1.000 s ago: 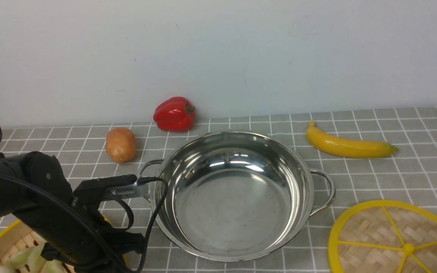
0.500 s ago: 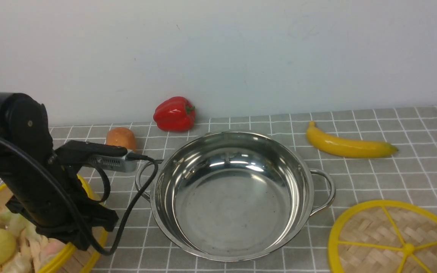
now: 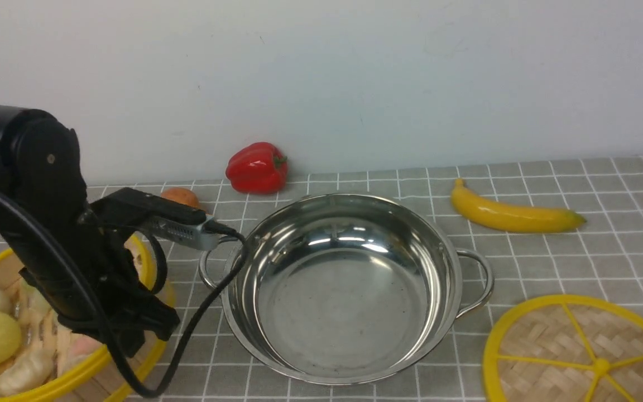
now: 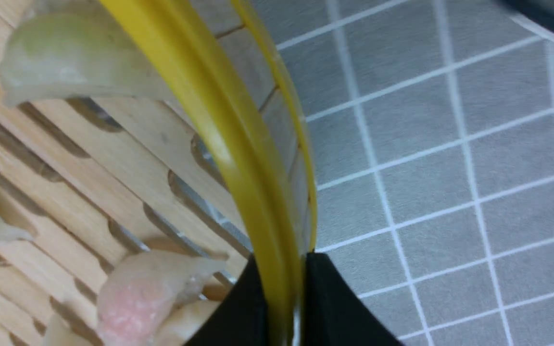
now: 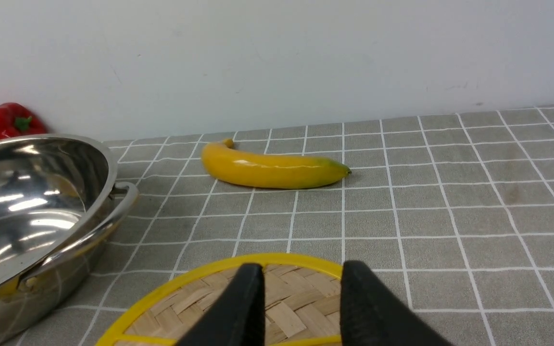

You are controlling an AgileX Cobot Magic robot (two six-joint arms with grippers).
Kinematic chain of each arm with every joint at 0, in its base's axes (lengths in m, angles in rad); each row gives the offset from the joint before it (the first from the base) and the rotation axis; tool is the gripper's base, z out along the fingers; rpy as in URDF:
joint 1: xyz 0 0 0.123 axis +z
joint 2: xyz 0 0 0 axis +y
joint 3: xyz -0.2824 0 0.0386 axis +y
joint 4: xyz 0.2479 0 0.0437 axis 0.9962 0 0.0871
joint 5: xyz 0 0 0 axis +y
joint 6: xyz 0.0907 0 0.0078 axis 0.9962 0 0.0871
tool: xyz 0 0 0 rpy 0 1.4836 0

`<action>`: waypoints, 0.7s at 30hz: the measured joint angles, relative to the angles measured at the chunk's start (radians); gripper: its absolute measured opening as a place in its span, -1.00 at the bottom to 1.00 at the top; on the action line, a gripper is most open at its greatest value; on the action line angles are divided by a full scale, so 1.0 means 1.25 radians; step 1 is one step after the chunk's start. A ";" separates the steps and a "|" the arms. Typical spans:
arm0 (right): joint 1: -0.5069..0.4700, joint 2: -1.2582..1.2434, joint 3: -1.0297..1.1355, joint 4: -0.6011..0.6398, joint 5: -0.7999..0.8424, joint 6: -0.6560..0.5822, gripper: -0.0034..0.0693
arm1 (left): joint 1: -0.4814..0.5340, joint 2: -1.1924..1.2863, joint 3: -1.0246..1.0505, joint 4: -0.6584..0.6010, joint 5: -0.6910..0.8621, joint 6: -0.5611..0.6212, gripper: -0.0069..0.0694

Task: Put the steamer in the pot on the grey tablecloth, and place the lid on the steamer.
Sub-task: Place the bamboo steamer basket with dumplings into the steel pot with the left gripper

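- Steamer (image 3: 90, 365) is hanging at the left front of the grey tablecloth (image 3: 578, 251), left of the pot and not in it. It is looking lifted, though I am not seeing its underside.
- Pot (image 3: 344, 312) is sitting mid-cloth, empty. You are aiming for its centre, so be clearing the loop handle (image 3: 203, 272) on the steamer's side before lowering straight down.
- Lid (image 3: 556, 346) is lying flat at the right front, apart from the pot.
- Left gripper (image 4: 282, 269) is pinching the steamer's yellow rim at one spot only. Be carrying it level and slow, since the dumplings (image 3: 23, 371) are likely sliding if it tips.
- Right gripper (image 5: 301, 274) is hovering over the lid's near edge, jaws apart, holding nothing. You are needing it only after the steamer is seated.
- Banana (image 3: 514, 215), pepper (image 3: 257, 167) and potato (image 3: 182, 196) are lying toward the back, off your path.
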 joint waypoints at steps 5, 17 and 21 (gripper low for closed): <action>0.000 0.000 0.000 0.000 0.000 0.000 -0.24 | -0.094 0.000 -0.091 0.050 0.008 -0.008 -0.67; 0.000 0.000 0.000 0.000 0.000 -0.001 -0.24 | -0.318 0.054 -0.275 0.070 0.009 0.049 -0.67; 0.000 0.000 0.000 0.000 0.000 -0.001 -0.24 | -0.357 0.088 -0.275 0.070 0.012 0.090 -0.67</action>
